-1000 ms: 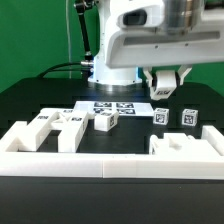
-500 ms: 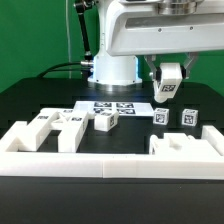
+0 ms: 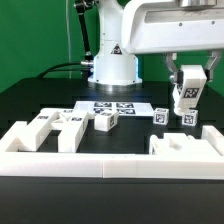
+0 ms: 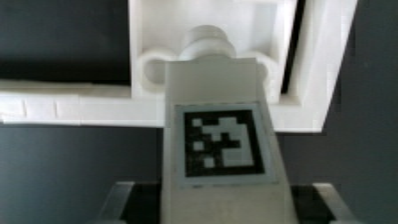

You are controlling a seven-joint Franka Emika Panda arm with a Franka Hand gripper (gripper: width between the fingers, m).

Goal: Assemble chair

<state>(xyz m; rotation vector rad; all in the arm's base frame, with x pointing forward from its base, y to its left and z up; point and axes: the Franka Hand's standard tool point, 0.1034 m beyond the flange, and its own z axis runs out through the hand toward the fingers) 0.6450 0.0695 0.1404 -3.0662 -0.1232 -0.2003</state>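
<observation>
Fingers (image 3: 173, 75) clamped on square white plastic chair leg (image 3: 187, 95), black-and-white tag (image 4: 217, 140) on its smooth face

We note the arm (image 3: 165, 30) overhead at the exterior view's right, wrist turned down, pincer (image 3: 190, 80) clamped on an upright white leg (image 3: 187, 100), held aloft.

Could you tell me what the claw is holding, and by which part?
The claw grips a tagged white chair leg by its upper end.

Bright, even light; whites glare — wrist view soft, blurry.
</observation>
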